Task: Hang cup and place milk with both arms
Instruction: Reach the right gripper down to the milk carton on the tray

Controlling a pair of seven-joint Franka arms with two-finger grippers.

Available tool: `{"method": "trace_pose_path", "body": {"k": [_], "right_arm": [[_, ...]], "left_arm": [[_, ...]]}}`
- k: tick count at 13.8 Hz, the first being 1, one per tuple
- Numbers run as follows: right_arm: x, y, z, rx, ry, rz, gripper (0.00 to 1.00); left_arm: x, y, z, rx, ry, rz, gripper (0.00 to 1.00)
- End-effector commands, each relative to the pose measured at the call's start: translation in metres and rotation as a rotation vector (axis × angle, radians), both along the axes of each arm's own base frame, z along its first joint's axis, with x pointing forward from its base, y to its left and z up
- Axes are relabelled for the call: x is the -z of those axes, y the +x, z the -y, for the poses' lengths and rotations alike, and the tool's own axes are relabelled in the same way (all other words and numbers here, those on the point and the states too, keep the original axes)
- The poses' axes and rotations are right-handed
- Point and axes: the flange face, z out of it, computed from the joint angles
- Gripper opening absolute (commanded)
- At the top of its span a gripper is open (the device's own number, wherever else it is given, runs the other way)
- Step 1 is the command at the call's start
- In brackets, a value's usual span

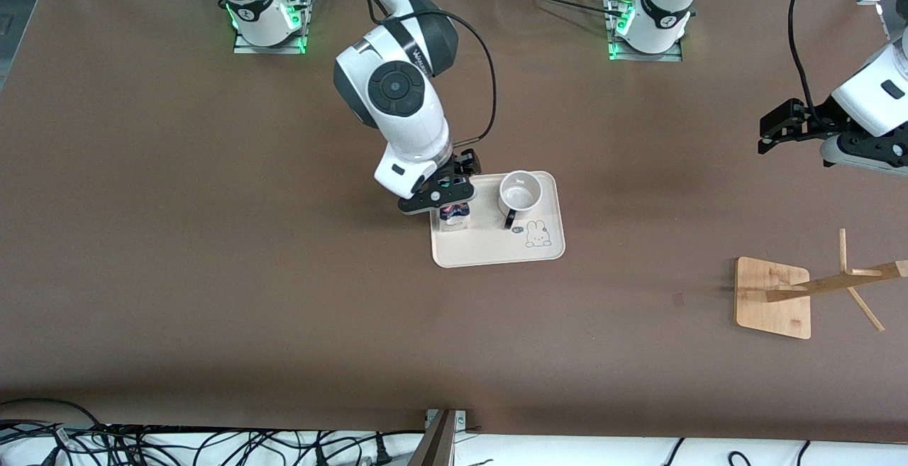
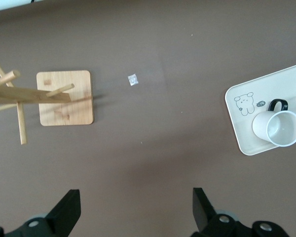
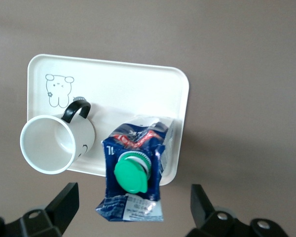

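Brown table: milk and cup stand on a tray. Right gripper hovers over the milk, fingers spread. Left gripper, fingers spread, waits above bare tabletop near the rack.

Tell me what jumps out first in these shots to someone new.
The right gripper hangs open right over the milk, which stands on the cream tray beside the upright cup. Toward the left arm's end of the table stands the wooden cup rack. The left gripper hangs open, above bare table there.
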Motion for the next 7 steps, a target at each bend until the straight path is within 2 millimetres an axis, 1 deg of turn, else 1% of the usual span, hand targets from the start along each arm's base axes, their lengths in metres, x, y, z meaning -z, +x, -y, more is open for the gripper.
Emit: {"method": "trace_pose_path", "body": {"k": [1, 2, 3, 4, 6, 7], "right_arm": [[0.007, -0.005, -0.013, 0.003, -0.030, 0.019, 1.00], [0.010, -0.006, -0.014, 0.001, -0.046, 0.027, 1.00], [0.018, -0.009, -0.017, -0.005, -0.059, 0.025, 1.00], [0.024, -0.015, -0.024, -0.019, -0.069, 0.028, 1.00], [0.035, -0.018, -0.027, -0.006, -0.079, 0.036, 1.00], [0.036, -0.018, -0.027, -0.008, -0.080, 0.045, 1.00]], "left_arm": [[-0.004, 0.013, -0.004, 0.046, -0.013, 0.005, 1.00], [-0.004, 0.013, -0.005, 0.045, -0.015, 0.004, 1.00], [-0.004, 0.013, -0.005, 0.045, -0.015, 0.002, 1.00], [-0.003, 0.012, -0.007, 0.042, -0.016, -0.001, 1.00], [-0.003, 0.012, -0.008, 0.045, -0.016, -0.002, 1.00], [-0.003, 0.012, -0.008, 0.046, -0.016, -0.002, 1.00]]}}
